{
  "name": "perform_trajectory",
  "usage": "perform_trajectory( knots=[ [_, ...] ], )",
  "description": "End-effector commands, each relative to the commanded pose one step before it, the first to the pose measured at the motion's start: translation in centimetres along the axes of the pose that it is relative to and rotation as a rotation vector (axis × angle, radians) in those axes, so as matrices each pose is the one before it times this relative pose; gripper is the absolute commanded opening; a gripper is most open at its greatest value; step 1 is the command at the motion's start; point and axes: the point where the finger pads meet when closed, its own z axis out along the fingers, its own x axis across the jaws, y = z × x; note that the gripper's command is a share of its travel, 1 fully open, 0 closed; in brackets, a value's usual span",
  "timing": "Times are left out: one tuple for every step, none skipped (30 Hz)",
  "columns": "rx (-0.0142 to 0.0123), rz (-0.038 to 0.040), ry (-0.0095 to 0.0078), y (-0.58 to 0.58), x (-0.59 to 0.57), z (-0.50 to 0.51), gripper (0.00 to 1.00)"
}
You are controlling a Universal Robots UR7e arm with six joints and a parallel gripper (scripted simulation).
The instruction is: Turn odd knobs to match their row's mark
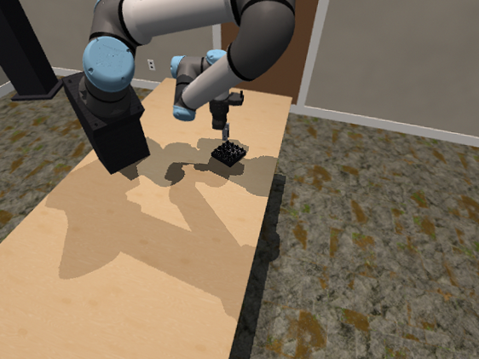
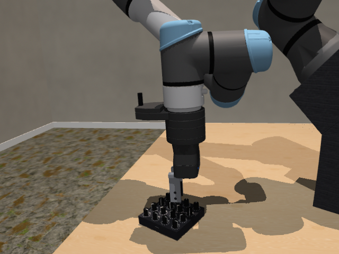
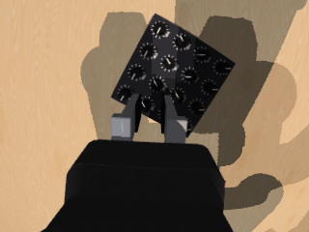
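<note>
The black knob box [image 1: 222,160] [image 2: 165,232] [image 3: 155,19] stands on the table. Its socket [image 2: 156,227] shows on the side facing the exterior camera. That side is the upper-left edge in the wrist view, with row A along it. There A1 [image 3: 126,93], A2 [image 3: 136,72] and A4 [image 3: 159,30] point lower left; B2 [image 3: 157,84], B3 [image 3: 169,63] and B4 [image 3: 182,42] upper left; C4 [image 3: 202,54] left, C2 [image 3: 178,95] upper left; D4 [image 3: 221,67] and D3 [image 3: 209,87] right. C1 is mostly hidden. My gripper [image 1: 225,139] [image 2: 177,201] [image 3: 151,106] is open and empty above the box.
The wooden table [image 1: 127,316] [image 2: 109,240] [image 3: 39,72] carries the box near one long edge. The black arm pedestal [image 1: 122,142] [image 2: 328,174] stands to one side. Arm shadows fall across the box and the table.
</note>
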Motion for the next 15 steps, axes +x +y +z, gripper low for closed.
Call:
perform_trajectory(
  knots=[
    [0.00424, -0.156, -0.00798, -0.286, 0.204, -0.191, 0.46],
    [-0.00003, -0.02815, -0.00002, -0.029, 0.045, -0.031, 0.46],
    [-0.00003, -0.02815, -0.00002, -0.026, 0.045, -0.031, 0.46],
    [-0.00003, -0.02814, -0.00002, -0.022, 0.046, -0.031, 0.46],
    [-0.00002, -0.02814, -0.00002, -0.018, 0.046, -0.031, 0.46],
    [0.0, 0.0, 0.0, 0.0, 0.0, 0.0, 0.46],
    [0.0, 0.0, 0.0, 0.0, 0.0, 0.0, 0.46],
    [-0.00002, -0.04015, -0.00002, -0.02, 0.067, -0.044, 0.46],
    [-0.00002, -0.04047, -0.00001, -0.013, 0.068, -0.045, 0.46],
    [-0.00001, -0.03768, 0.0, -0.005, 0.063, -0.042, 0.46],
    [0.0, -0.02374, 0.0, 0.001, 0.04, -0.027, 0.46],
    [0.0, -0.02773, 0.00001, 0.004, 0.046, -0.031, 0.46],
    [0.0, -0.0288, 0.00001, 0.008, 0.048, -0.033, 0.46],
    [0.00001, -0.02829, 0.00001, 0.012, 0.046, -0.032, 0.46],
    [0.00001, -0.0281, 0.00002, 0.015, 0.046, -0.032, 0.46]
  ],
)
